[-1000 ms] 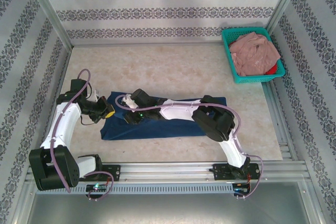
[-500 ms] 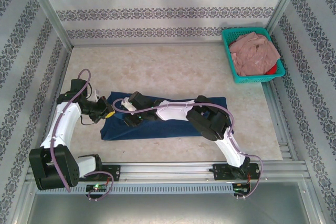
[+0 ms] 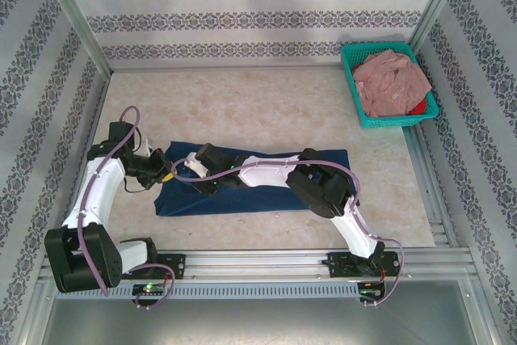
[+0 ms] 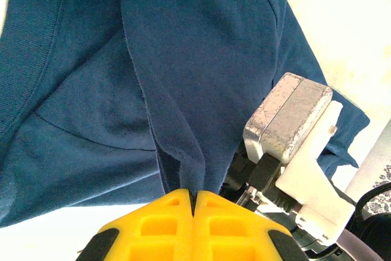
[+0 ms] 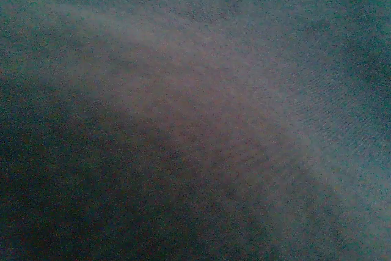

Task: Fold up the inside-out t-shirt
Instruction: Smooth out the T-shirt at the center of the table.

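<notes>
Beige table (image 3: 266,103), navy t-shirt (image 3: 266,198) lying in a strip, left gripper (image 4: 193,195) pinching its edge, probably for folding over, right gripper (image 3: 192,161) down on the cloth, grip unclear.

Left arm (image 3: 97,191) & right arm (image 3: 266,169): white links, black joints, black bases. Purple cable (image 3: 128,109) loops along each. Left gripper (image 4: 193,195) has chunky yellow fingers (image 4: 177,206) w/ square recesses; right wrist carries a mottled grey box (image 4: 287,114) on white bracket (image 4: 311,175).

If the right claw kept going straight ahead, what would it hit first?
Most likely the t-shirt; the right gripper sits close against its cloth, though depth is hard to judge.
</notes>
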Available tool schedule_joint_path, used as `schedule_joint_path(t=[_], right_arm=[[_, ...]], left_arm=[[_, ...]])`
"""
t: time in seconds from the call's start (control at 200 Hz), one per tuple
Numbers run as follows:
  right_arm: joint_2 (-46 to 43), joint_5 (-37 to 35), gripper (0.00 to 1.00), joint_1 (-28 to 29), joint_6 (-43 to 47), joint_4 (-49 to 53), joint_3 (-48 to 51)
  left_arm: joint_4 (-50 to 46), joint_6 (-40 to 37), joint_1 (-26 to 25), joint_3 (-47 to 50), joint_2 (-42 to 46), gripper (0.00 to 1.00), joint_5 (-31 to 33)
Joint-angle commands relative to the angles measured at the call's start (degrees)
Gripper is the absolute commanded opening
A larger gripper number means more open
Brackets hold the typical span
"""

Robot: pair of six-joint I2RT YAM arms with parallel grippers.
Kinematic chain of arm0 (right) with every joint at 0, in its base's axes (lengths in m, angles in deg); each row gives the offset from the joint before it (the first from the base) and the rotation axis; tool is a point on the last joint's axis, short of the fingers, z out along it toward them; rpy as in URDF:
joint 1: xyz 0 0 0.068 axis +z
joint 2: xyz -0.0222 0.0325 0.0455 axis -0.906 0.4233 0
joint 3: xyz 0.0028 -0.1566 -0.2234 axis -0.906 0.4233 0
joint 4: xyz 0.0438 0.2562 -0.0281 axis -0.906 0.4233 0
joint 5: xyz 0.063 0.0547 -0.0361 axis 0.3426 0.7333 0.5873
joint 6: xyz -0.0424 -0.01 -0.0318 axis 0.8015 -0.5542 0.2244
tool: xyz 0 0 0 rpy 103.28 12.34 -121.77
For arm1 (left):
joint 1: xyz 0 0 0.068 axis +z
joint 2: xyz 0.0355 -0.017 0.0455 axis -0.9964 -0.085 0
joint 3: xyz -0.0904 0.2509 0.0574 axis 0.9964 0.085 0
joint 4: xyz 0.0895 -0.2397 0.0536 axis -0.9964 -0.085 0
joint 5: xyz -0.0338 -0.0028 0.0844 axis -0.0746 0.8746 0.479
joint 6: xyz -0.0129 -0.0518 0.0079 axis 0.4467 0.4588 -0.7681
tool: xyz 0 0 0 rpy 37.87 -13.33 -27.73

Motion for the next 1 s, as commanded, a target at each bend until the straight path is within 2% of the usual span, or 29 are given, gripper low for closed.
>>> schedule_joint_path(t=[0.0, 0.195, 0.485, 0.685, 0.994], right_arm=[[0.6, -1.5, 0.10, 0.2, 0.0, 5.4, 0.5], [-0.7, 2.1, 0.00, -0.8, -2.8, 4.1, 0.2], [-5.6, 9.8, 0.00, -3.1, -7.8, 0.7, 1.8], [-8.2, 12.2, 0.00, -3.2, -8.5, 0.4, 3.9], [-17.1, 15.8, 0.00, -3.0, -7.6, 1.1, 12.5]], left_arm=[[0.6, -1.4, 0.5, -1.0, 0.1, 0.00, 0.5], [0.7, -1.6, 0.5, -1.1, -0.1, 0.00, 0.5], [0.8, -1.5, 0.5, -1.0, -0.1, 0.00, 0.4], [0.9, -1.3, 0.5, -1.2, 0.0, 0.00, 0.0], [-0.5, -1.6, 0.5, 0.0, 0.4, 0.00, 0.4]])
